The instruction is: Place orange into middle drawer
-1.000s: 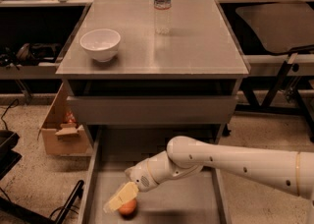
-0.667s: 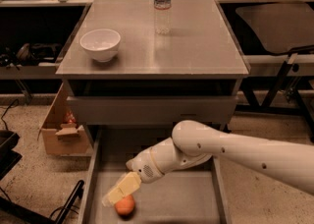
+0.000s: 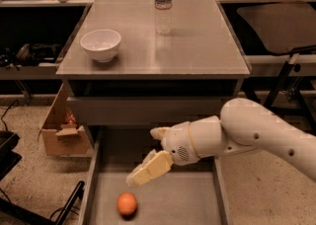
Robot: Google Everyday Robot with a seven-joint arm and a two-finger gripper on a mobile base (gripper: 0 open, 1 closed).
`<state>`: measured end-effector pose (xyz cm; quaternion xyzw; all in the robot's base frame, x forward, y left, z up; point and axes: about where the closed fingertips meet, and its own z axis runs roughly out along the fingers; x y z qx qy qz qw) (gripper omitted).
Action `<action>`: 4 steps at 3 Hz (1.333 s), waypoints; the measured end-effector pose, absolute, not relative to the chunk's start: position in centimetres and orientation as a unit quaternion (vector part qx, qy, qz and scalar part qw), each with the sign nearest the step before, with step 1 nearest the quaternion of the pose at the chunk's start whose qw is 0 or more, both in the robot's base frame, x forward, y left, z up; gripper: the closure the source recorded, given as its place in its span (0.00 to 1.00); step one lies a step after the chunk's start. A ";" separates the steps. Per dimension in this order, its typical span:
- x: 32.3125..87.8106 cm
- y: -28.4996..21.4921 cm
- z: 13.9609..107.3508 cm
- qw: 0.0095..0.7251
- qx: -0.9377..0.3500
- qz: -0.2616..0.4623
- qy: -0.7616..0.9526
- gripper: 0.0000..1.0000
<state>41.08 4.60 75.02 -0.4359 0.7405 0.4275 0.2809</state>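
The orange (image 3: 127, 203) lies on the flat grey floor of the open middle drawer (image 3: 187, 204), near its left front part. My gripper (image 3: 148, 155) hangs above the drawer, up and to the right of the orange and clear of it. Its fingers (image 3: 148, 169) are spread apart and hold nothing. The white arm reaches in from the right.
A white bowl (image 3: 100, 44) and a clear water bottle (image 3: 163, 3) stand on the cabinet top (image 3: 197, 46). A drawer with a plain grey front (image 3: 148, 109) sits above the open one. A cardboard box (image 3: 61, 130) stands on the floor at the left.
My gripper has moved away from the orange and risen up and to the right. The orange now rests alone on the drawer floor.
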 end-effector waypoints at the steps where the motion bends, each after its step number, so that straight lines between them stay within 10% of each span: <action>1: 42.9 1.5 78.7 0.352 -0.434 0.407 0.722 0.00; 4: 45.7 -1.5 84.8 0.452 -0.362 0.245 0.778 0.00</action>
